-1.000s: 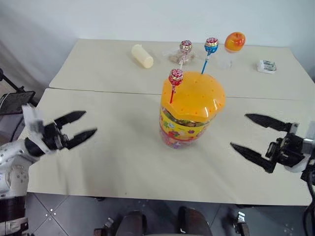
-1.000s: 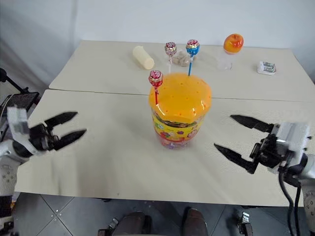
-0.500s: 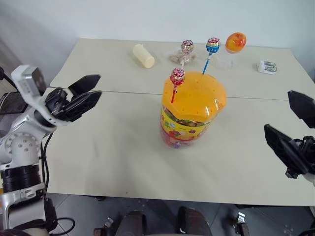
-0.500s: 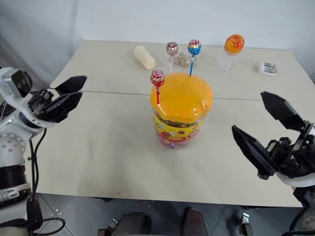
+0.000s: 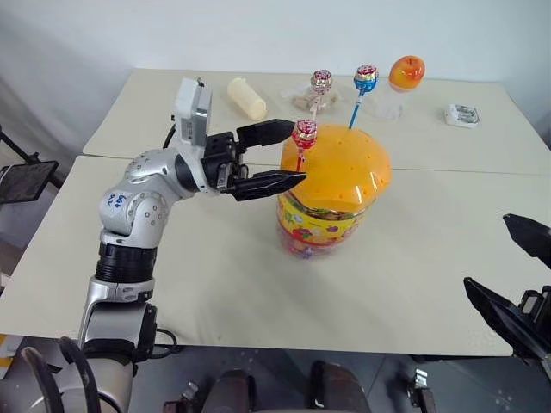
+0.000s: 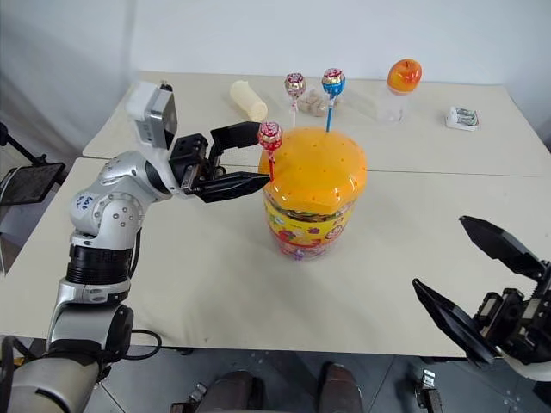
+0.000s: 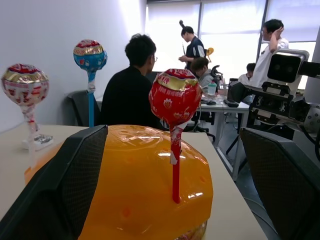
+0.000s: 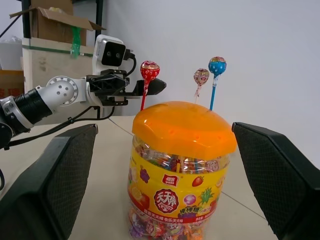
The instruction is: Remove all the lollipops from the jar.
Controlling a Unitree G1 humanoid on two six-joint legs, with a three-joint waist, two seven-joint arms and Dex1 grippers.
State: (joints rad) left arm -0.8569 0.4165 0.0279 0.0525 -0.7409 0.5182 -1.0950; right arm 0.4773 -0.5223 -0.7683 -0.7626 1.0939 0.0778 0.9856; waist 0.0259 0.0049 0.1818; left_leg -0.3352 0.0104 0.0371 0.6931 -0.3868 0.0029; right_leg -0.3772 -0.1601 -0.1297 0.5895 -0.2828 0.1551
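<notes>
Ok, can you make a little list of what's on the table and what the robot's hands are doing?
jar: upright, orange lid on
lollipops: three stuck in the lid, red, pink, blue
left gripper: open, fingers either side of the red one, not closed on it
right gripper: open, away from jar
far table: cream cylinder, orange apple

The jar (image 5: 331, 194) has an orange lid and a yellow-red label. The lollipops (image 5: 305, 133) are red, pink and blue.
</notes>
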